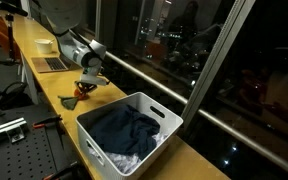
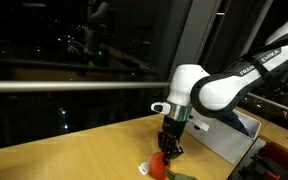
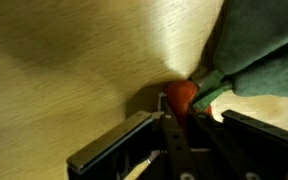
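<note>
Small red-orange soft-looking piece (image 3: pixel 181 95) lies on the light wooden counter (image 3: pixel 74 60), attached to its own grey-green fabric leaves. Gripper (image 2: pixel 168 154) is down right at it. Clamped or not: being clamped now, the fingers are closing on it.

Judged light, pliable, apt to bunch. Best hold is the exposed orange edge, clear of the leaves.

White plastic bin (image 1: pixel 94 140) holding dark blue fabric (image 1: pixel 124 128) stands near.

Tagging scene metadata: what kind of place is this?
Probably a lab or office: a wooden counter along a tall window, a laptop on it, and a perforated breadboard table beside it.
</note>
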`<state>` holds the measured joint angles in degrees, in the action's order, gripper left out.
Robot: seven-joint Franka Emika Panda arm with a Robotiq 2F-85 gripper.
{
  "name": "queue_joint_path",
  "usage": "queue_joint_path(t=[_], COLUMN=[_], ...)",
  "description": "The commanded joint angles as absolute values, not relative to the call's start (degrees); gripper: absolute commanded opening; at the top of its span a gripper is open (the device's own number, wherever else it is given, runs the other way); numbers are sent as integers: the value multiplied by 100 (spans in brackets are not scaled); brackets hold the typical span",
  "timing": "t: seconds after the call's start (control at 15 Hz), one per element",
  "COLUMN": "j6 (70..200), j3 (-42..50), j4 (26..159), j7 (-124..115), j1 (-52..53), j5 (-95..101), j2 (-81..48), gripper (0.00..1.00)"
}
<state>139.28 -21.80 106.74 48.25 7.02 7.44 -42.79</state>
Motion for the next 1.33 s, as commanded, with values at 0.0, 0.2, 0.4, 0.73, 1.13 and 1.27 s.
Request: queue_joint_path(t=[0.0,0.2,0.4,0.73,1.13,1.27], j6=[14021,14250,14647,14688,14210,14073], j3=[-2120,-2003,-1967,-1575,-331,39], j4=[11190,11710,12200,12774,13257,13325], j7=[5001,4931,5021,5378,6003,6069], j1=[326,-76,-532,-924,-784,-700], j5=[564,459,93,-692,-1219,-1115], j2=[-3664,-2904,-2101,-693,831,1060], gripper=[3,3,3,3,3,3])
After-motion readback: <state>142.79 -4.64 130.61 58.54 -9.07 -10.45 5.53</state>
